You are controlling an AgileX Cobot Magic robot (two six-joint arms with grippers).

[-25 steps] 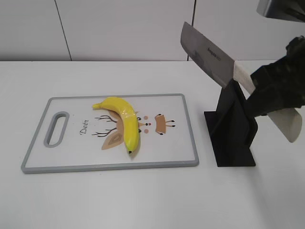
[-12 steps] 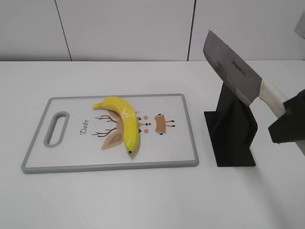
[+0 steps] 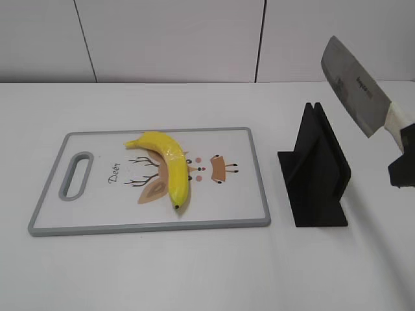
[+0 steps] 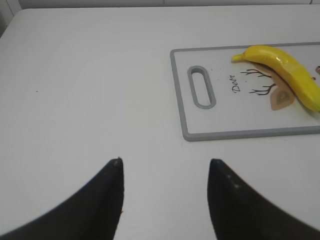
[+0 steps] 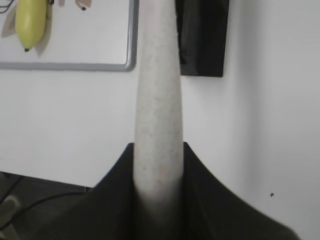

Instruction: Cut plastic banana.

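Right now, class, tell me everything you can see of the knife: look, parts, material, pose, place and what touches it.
The knife is a cleaver with a broad, grey, metal-looking blade bearing small dark lettering, and a pale, speckled cream handle. It is held in the air, tilted, blade up and toward the left, above and to the right of the black stand, touching neither that nor the table. The right gripper is shut on the handle; nothing else touches it. It is far from the banana.

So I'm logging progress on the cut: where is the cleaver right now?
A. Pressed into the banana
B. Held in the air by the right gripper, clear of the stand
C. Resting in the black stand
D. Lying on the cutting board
B: the cleaver is up in the air in the right gripper, apart from the black stand, and the banana lies whole.
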